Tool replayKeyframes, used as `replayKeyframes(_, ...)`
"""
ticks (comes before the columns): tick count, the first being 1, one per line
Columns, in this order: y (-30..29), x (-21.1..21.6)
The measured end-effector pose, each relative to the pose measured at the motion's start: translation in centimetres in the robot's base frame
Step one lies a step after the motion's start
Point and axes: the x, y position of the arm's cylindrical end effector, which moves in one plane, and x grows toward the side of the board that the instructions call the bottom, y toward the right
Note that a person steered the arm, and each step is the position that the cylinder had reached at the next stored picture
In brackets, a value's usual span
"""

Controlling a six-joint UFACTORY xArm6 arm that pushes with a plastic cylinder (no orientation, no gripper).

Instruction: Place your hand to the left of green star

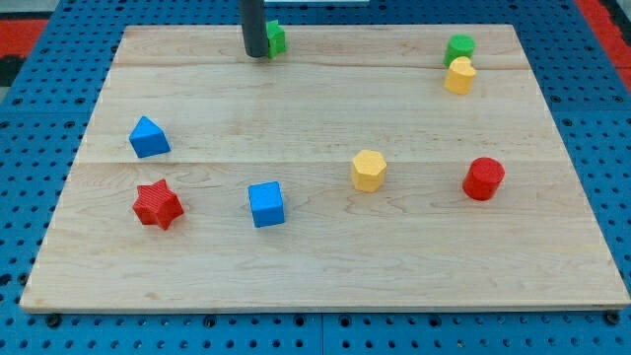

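Observation:
The green star (276,38) sits near the top edge of the wooden board (325,266), left of centre, and the rod hides its left part. My tip (255,54) rests on the board right against the star's left side. The dark rod rises from there out of the view's top.
A green cylinder (458,47) and a yellow block (459,76) stand together at the top right. A blue triangle (148,137), a red star (158,204) and a blue cube (266,204) lie at the left. A yellow hexagon (368,170) and a red cylinder (483,178) lie at the right.

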Motion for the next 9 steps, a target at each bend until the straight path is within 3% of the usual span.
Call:
replayKeyframes(2, -0.2, -0.1)
replayKeyframes(3, -6.0, -0.2)
replayKeyframes(4, -6.8, -0.5)
replayKeyframes(6, -6.4, -3.2)
replayKeyframes(9, -6.4, -2.1)
